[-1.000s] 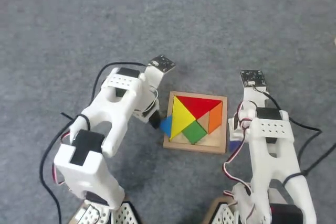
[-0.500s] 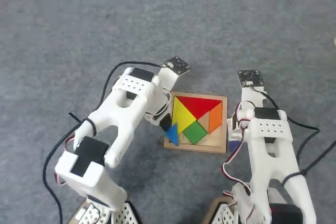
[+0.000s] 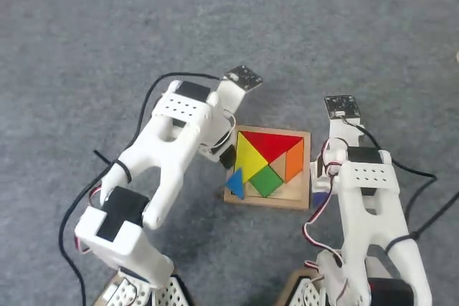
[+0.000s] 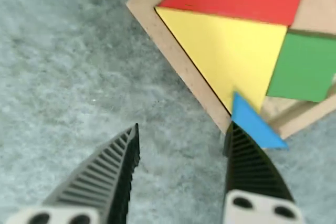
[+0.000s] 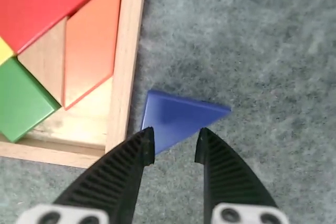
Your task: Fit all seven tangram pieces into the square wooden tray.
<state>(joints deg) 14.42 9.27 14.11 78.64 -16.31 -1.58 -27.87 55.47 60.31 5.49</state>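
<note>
Roughly midway between the two arms: square wooden tray (image 3: 265, 203), flat on the grey desk (image 3: 93, 55). Holds five pieces inside:
- red triangle (image 3: 271, 143) along the tray rim farthest from the arms
- yellow triangle (image 3: 247, 159) along the tray's left rim
- green square (image 3: 266, 179) towards the tray rim nearest the arms
- orange parallelogram (image 3: 294, 160) along the tray's right rim
- small plain wood triangle between the red, green and orange pieces

Leaves bare wood showing beside the green square and under the orange parallelogram.

Not yet seated: light blue triangle (image 4: 254, 124), lying across the tray's left rim near the corner closest to the arms, one tip reaching onto the yellow triangle.

Just outside that same left rim: left end effector (image 4: 182, 129), spread wide and gripping nothing. Has one fingertip right against the light blue triangle, the other over bare desk farther from the tray.

Outside the tray's right rim, just beside it and flat on the desk: dark blue triangle (image 5: 176, 116).

Directly over that piece: right end effector (image 5: 175, 132), set to a narrow gap. Straddles the edge of the dark blue triangle turned away from the tray's far rim, with both fingertips overlapping the piece.
</note>
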